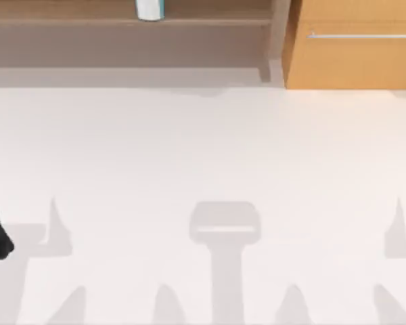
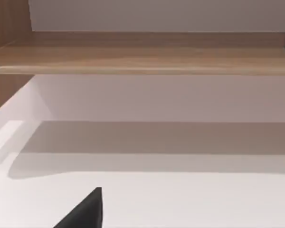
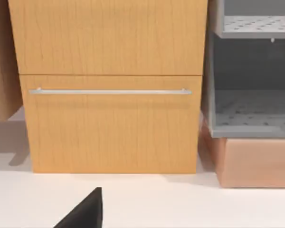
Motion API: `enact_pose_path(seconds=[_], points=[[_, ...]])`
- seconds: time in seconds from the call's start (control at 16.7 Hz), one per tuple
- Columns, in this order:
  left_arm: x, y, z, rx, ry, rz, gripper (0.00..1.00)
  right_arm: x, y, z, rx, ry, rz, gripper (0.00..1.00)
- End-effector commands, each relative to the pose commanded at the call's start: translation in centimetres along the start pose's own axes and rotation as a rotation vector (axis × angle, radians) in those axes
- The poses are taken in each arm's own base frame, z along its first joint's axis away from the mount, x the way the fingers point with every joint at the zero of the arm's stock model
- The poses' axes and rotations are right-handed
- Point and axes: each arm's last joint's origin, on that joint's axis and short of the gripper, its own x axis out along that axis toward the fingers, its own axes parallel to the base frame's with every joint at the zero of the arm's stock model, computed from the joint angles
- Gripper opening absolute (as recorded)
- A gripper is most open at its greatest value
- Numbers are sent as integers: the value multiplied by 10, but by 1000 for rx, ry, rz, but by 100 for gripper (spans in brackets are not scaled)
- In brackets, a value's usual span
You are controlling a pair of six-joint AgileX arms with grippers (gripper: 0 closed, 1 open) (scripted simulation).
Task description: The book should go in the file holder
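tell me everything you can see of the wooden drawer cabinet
The wooden drawer cabinet is a light, orange-toned box with visible grain. A horizontal seam splits its front into two panels; a slim silver bar handle runs across the lower one. It is closed, upright on the white table at the far right, beside a grey shelf unit.

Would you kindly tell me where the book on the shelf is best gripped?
Probably its near edge: the book stands upright on the wooden shelf, so come in level from the front, jaws across its thin width.
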Motion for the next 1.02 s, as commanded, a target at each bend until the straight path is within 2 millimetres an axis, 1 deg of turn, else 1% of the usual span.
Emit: enact_pose_path(seconds=[0.18, 0.3, 0.42, 0.6, 0.72, 0.78, 0.9, 1.02], points=[[0, 0, 0, 0, 0, 0, 100, 0, 0, 2, 0, 0, 0, 100], [0, 0, 0, 0, 0, 0, 100, 1, 2, 14, -3, -1, 2, 100], [0, 0, 0, 0, 0, 0, 100, 3, 5, 36, -7, -2, 6, 100], [0, 0, 0, 0, 0, 0, 100, 15, 15, 81, -15, -5, 13, 100], [0, 0, 0, 0, 0, 0, 100, 32, 25, 117, -20, -8, 17, 100], [0, 0, 0, 0, 0, 0, 100, 43, 32, 135, -23, -9, 19, 100], [0, 0, 0, 0, 0, 0, 100, 72, 53, 168, -27, -11, 22, 100], [0, 0, 0, 0, 0, 0, 100, 108, 82, 196, -31, -13, 25, 100]])
